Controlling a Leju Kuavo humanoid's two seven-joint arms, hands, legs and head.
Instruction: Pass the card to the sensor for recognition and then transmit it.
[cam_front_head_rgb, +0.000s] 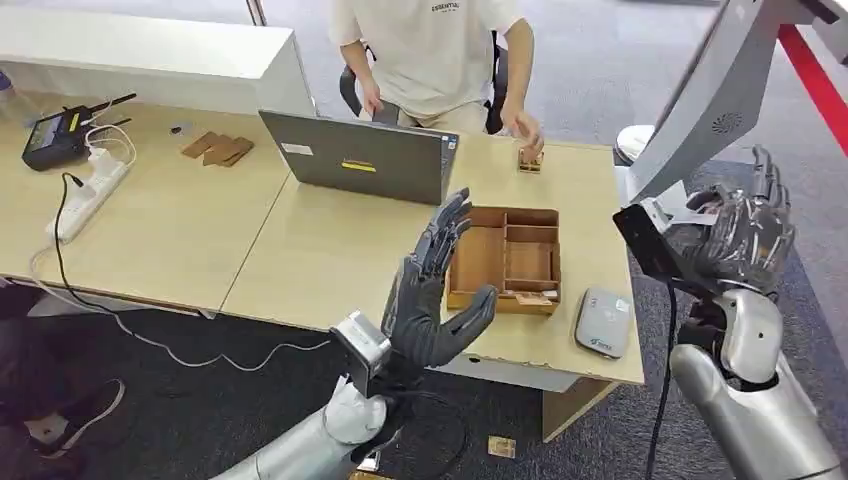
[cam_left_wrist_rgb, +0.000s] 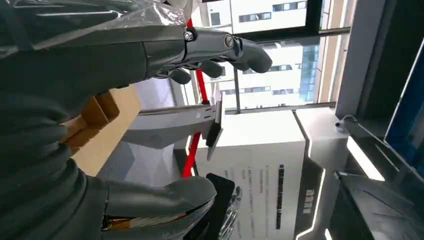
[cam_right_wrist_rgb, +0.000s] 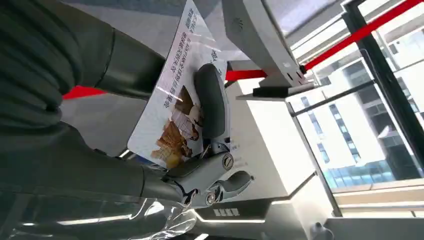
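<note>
Glossy printed card (cam_right_wrist_rgb: 172, 112) pinched by right hand (cam_right_wrist_rgb: 150, 150) fingers | left hand (cam_front_head_rgb: 432, 300) fingers spread, empty

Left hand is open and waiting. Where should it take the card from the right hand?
Probably the card's bare long edge, away from the right hand, whose finger lies across its face. The left hand should come in flat from its own side, pinching both faces.
</note>
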